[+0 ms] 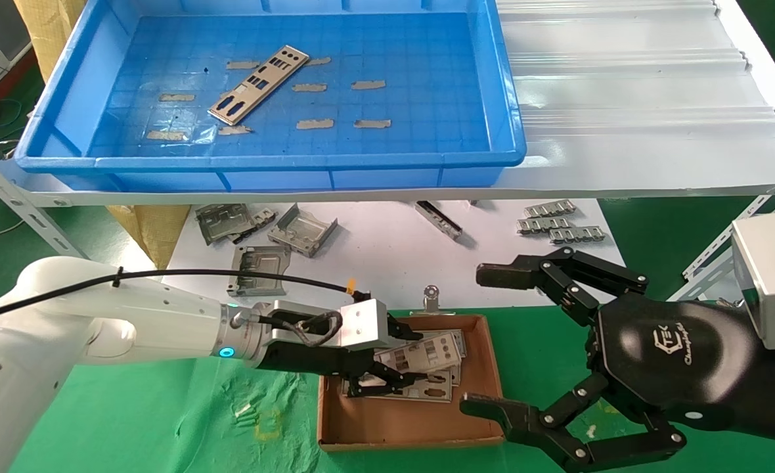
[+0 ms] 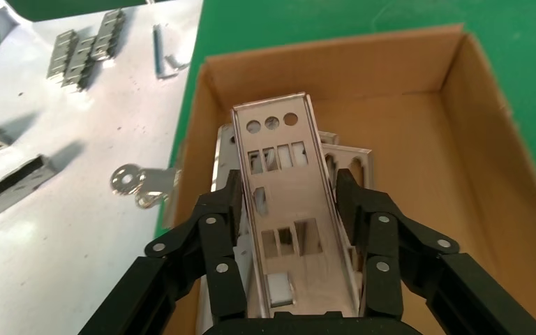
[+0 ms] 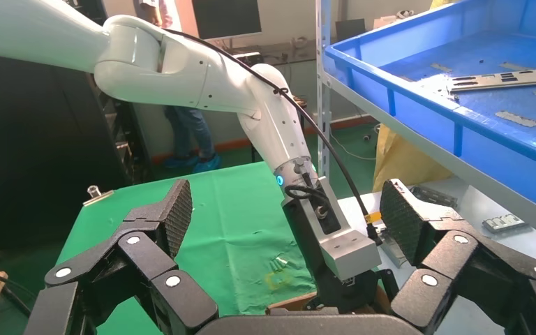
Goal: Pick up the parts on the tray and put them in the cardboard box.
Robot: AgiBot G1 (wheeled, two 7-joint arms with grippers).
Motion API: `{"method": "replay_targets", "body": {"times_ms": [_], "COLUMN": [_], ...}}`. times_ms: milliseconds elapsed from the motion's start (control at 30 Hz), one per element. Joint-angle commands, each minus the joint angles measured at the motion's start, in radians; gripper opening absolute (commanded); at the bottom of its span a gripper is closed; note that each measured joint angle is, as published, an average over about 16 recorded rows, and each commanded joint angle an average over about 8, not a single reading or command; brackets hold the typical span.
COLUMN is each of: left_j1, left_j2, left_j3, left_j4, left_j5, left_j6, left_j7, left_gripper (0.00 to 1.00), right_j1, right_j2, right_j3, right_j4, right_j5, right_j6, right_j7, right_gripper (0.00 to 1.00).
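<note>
Parts like these look thin, stiff and slick, so you probably want to pinch them across the long edges, not the flat face. Your left claw (image 2: 289, 202) is low over the cardboard box (image 1: 473, 430), opening from its hold on one metal strip (image 2: 283, 209) by its two long sides, above a few strips (image 1: 427, 387) already lying inside. One more strip (image 1: 259, 84) sits flat in the blue tray (image 1: 387, 161) on the upper surface (image 1: 624, 98); flat like that, it'll likely be fiddly to lift. Right claw (image 1: 492, 338) hangs spread wide and empty beside the box.
</note>
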Motion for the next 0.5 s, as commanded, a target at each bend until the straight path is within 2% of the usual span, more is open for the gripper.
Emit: {"method": "replay_targets", "body": {"times_ms": [33, 267, 500], "left_j1": [-0.001, -0.014, -0.030], "left_j2": [0.002, -0.005, -0.028], "left_j3": [0.000, -0.004, -0.038], "left_j4": [0.006, 0.028, 0.077], "left_j5": [-0.006, -0.028, -0.093], "left_j6": [0.005, 0.050, 0.178], "left_j7": [-0.006, -0.023, -0.084], "left_gripper": [1.00, 1.00, 1.00], "right_j1": [0.000, 0.000, 0.000], "right_j2": [0.000, 0.000, 0.000], "right_j3": [0.000, 0.000, 0.000], "right_j4": [0.000, 0.000, 0.000], "right_j5": [0.000, 0.000, 0.000], "right_j6": [0.000, 0.000, 0.000], "right_j7": [0.000, 0.000, 0.000], "right_gripper": [1.00, 1.00, 1.00]}}
